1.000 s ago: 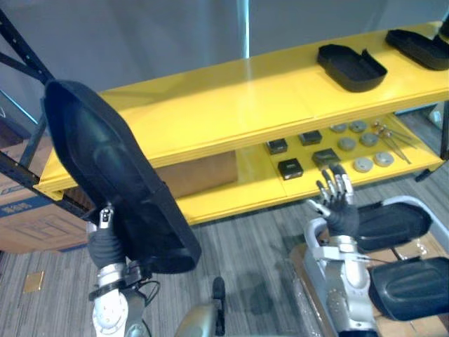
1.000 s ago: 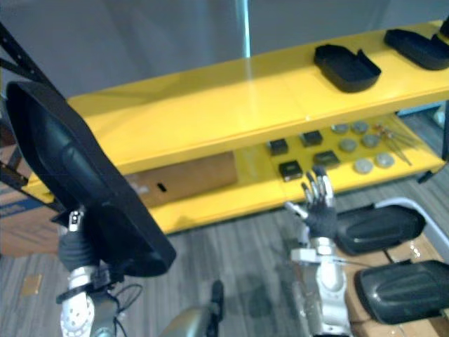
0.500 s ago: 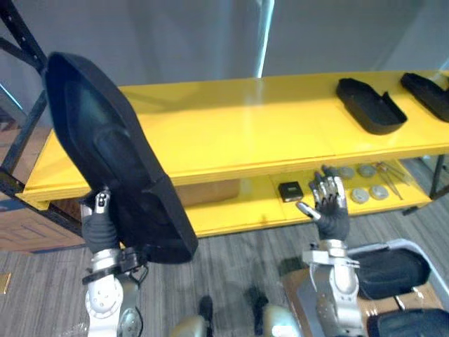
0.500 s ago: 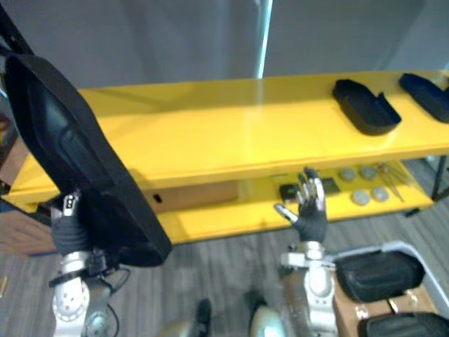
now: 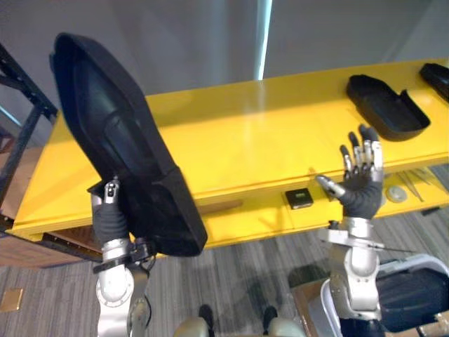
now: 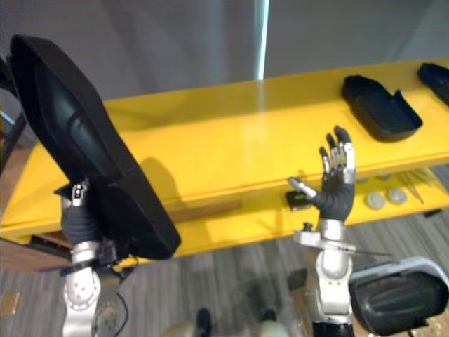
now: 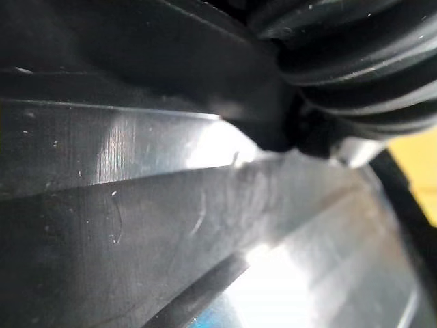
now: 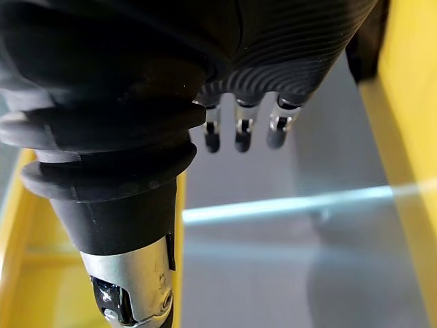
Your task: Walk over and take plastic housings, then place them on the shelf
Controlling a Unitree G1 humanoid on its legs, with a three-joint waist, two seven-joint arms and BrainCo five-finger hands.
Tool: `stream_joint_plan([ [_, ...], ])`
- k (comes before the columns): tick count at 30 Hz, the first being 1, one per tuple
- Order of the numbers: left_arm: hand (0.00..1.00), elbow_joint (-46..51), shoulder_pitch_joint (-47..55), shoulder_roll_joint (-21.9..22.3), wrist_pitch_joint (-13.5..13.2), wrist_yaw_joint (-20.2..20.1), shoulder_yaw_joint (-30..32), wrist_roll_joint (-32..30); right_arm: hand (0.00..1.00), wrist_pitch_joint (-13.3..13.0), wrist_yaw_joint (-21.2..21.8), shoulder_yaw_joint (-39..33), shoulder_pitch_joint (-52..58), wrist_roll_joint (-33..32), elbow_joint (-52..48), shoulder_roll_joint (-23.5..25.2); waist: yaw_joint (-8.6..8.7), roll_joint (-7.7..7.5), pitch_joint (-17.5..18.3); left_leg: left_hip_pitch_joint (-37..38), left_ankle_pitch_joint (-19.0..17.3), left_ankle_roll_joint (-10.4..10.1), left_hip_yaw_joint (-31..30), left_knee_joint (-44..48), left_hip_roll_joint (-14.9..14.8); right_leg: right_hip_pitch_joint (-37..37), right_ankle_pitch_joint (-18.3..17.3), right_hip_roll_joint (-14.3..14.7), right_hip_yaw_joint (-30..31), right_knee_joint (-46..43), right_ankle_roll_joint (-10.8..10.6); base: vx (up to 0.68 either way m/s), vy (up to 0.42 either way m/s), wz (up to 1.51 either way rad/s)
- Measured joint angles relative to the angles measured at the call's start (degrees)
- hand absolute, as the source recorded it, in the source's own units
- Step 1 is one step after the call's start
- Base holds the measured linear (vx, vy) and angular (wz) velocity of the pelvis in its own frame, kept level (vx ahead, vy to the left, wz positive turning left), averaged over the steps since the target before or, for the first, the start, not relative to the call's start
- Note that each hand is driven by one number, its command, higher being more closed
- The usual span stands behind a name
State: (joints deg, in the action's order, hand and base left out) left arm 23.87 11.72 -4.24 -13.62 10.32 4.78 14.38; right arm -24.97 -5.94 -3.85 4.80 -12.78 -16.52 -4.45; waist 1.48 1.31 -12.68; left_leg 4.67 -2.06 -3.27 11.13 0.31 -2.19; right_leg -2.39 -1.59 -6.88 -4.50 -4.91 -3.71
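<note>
My left hand [image 5: 109, 217] is shut on a large black plastic housing [image 5: 119, 147], its thumb over the rim. The housing stands nearly upright, hollow side toward me, in front of the left part of the yellow shelf [image 5: 245, 133]. Its dark inner surface [image 7: 136, 225] lies close in the left wrist view. My right hand [image 5: 361, 188] is raised, open and holding nothing, before the shelf's front edge, its fingers [image 8: 237, 130] straight. Another black housing [image 5: 386, 105] lies on the shelf's top at the right, and a further one [image 5: 438, 72] sits at the far right edge.
On the lower shelf board lie a small black box [image 5: 299, 198] and round metal discs [image 5: 397, 193]. A black housing [image 6: 393, 298] rests on a cart at the lower right. A dark rack post [image 5: 24, 88] stands at the far left.
The camera has moved nearer to the shelf, which now spreads wider across the view. My right hand has risen to the shelf's front edge. The left hand still holds the housing.
</note>
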Motion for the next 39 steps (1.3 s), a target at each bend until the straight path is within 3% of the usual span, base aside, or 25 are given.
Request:
stream_joint_plan([
  [6, 1.00, 0.0, -1.8, -0.3, 1.7, -0.5, -1.7, -2.0, 0.00, 0.2, 3.4, 1.7, 4.3, -1.2, -1.8, 1.5, 2.50, 0.19, 0.2, 0.4, -0.3, 0.4, 1.7, -0.7, -0.2, -0.6, 0.8, 0.2, 0.0, 2.9, -1.3, -0.01, -0.001, -0.16],
  [7, 1.00, -0.5, -4.0, -0.3, 4.0, -0.6, -3.6, -2.0, 0.00, 0.3, 3.8, 1.9, 4.9, -1.2, -1.8, 1.4, 2.63, 0.80, 0.7, 0.6, -0.3, 0.4, 1.9, -0.7, -0.5, -0.7, 0.9, 0.6, 0.2, 3.0, -1.4, -0.02, -0.044, -0.06],
  [11, 1.00, -4.0, -10.0, -0.8, 7.6, -0.6, -7.3, -2.0, 0.00, 0.5, 4.9, 4.3, 5.1, -2.2, -1.8, 0.2, 2.74, 1.97, 1.5, 1.1, -0.2, 0.3, 2.3, -0.9, -0.9, -0.8, 0.9, 1.1, 0.6, 3.1, -1.3, -0.01, -0.025, -0.08],
  [14, 1.00, -13.4, -17.8, -2.6, 12.7, 2.7, -10.2, -4.0, 0.00, 0.5, 6.4, 8.0, 3.3, -2.4, -1.8, -1.1, 3.13, 2.74, 2.4, 1.2, -0.2, 0.2, 3.7, -1.0, -1.3, -0.6, 1.5, 1.8, 1.9, 3.7, -1.4, -0.01, -0.012, -0.19],
  [15, 1.00, -17.5, -20.8, -2.6, 15.3, 5.0, -10.3, -4.1, 0.00, 0.6, 7.5, 9.5, 1.8, -2.6, -1.8, -1.3, 4.15, 2.71, 2.5, 1.2, -0.1, 0.2, 3.8, -1.0, -1.3, -0.5, 1.8, 1.9, 2.1, 3.9, -1.4, -0.01, -0.016, -0.20],
  [18, 1.00, -28.8, -27.8, -2.5, 19.4, 11.1, -9.5, -2.8, 0.00, 1.6, 9.7, 11.9, -0.9, -5.0, -1.8, -1.5, 5.73, 2.29, 2.7, 1.0, -0.1, 0.1, 5.4, -1.1, -1.5, 0.6, 2.4, 2.2, 3.9, 4.0, -1.2, -0.03, 0.007, -0.28],
  [24, 1.00, -44.1, -39.5, -2.8, 21.4, 21.1, -4.7, 3.8, 0.00, 6.1, 14.1, 15.3, -1.5, -8.1, -1.8, -2.7, 8.59, 2.25, 2.7, 0.0, 0.0, 0.1, 8.4, -1.4, -1.5, 3.6, 3.1, 2.8, 7.1, 3.7, -1.4, -0.02, 0.003, -0.25],
  [27, 1.00, -49.5, -43.7, -4.6, 21.7, 24.3, -3.2, 5.8, 0.00, 7.4, 16.3, 17.0, -1.3, -9.0, -2.0, -2.9, 10.05, 2.27, 2.7, 0.3, 0.0, 0.1, 9.4, -1.7, -1.6, 4.1, 3.1, 3.1, 8.1, 3.4, -1.4, 0.01, -0.001, -0.22],
  [31, 1.00, -54.7, -49.4, -6.7, 21.7, 29.2, -1.1, 9.0, 0.00, 7.9, 18.3, 20.1, 0.8, -10.1, -3.9, -3.2, 11.50, 3.38, 1.9, 0.3, 0.0, 0.1, 11.4, -1.7, -1.7, 5.5, 3.0, 3.2, 9.8, 2.4, -1.3, 0.00, 0.004, -0.20],
  [34, 1.00, -57.5, -53.0, -7.4, 22.1, 30.8, 1.7, 10.6, 0.00, 7.9, 18.5, 22.2, 2.7, -10.2, -5.8, -3.6, 11.95, 4.31, 0.9, 0.3, 0.0, 0.1, 12.4, -1.6, -1.9, 6.7, 2.4, 3.4, 10.6, 0.8, -1.0, -0.02, -0.003, -0.15],
  [39, 1.00, -59.6, -56.7, -10.3, 25.0, 31.0, 2.0, 10.4, 0.00, 7.8, 18.2, 24.6, 3.4, -10.2, -8.6, -4.2, 12.09, 4.42, -1.0, -1.7, 0.0, 0.1, 14.2, -0.2, -2.5, 10.5, 0.5, 3.8, 11.2, -3.8, -0.6, -0.05, -0.035, -0.07],
])
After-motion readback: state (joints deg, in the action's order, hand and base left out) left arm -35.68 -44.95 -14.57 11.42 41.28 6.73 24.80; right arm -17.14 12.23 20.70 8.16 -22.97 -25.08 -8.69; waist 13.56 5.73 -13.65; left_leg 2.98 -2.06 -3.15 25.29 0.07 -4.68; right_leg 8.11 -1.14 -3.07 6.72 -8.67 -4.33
